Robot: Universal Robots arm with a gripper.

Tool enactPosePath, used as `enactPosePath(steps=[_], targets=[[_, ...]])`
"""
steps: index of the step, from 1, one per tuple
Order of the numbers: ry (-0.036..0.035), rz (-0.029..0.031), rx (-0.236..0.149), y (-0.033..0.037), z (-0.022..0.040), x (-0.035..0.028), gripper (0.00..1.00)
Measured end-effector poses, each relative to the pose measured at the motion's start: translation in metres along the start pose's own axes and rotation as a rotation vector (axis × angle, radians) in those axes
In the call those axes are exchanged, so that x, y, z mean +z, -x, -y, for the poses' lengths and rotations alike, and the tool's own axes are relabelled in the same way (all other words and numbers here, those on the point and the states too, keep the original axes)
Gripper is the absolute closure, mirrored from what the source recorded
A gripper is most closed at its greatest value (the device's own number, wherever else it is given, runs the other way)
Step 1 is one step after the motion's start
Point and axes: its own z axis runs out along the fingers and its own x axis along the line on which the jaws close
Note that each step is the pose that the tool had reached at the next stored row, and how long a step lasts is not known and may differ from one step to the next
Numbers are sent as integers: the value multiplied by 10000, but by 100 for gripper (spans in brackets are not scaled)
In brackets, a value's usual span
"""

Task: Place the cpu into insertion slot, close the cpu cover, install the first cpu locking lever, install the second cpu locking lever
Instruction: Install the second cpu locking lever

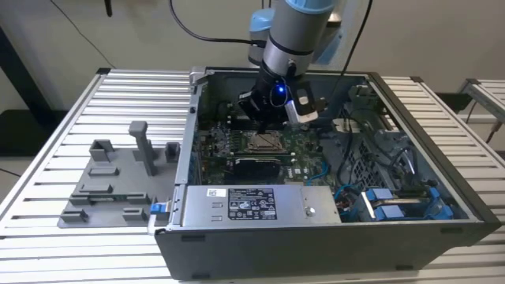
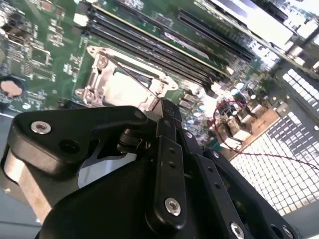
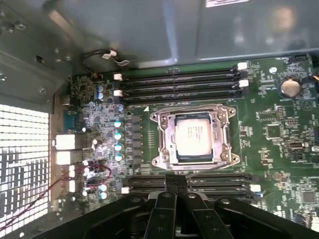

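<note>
A: Nearest to us in the exterior view is the dark front wall of the computer case (image 1: 316, 248), with the silvery power supply (image 1: 261, 204) just behind it. Farther in, we see the claw (image 1: 264, 121) hanging low over the socket on the green motherboard (image 1: 304, 154).

B: And the cpu (image 3: 195, 137)? In the first wrist view we see it lying flat in the socket, a dull silver-tan square, with the cpu cover (image 3: 167, 137) down around it as a thin bright metal frame, its window showing the chip's top.

A: Agreed. In both wrist views the claw looks clenched, its black fingers (image 3: 175, 186) pressed together with nothing between them, tips just beside the near edge of the socket.

B: We cannot tell whether a locking lever is hooked or loose; a thin wire rod crosses the frame in the second wrist view, but its end is hard to read.

A: Our worry is that thin, springy wire. A narrow plastic tip could slide off it, letting it snap back, or skid onto the memory slots (image 3: 179, 84) and small capacitors (image 3: 117, 135) close by.

B: If the cover is not fully seated, pressing could also load the chip unevenly.
</note>
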Motion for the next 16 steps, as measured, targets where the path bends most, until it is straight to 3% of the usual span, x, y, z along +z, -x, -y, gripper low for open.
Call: enactPosePath(steps=[6,10,16], targets=[[-1,6,3,6,1,49,89],[1,9,13,6,-44,111,89],[5,17,59,-51,-75,172,89]])
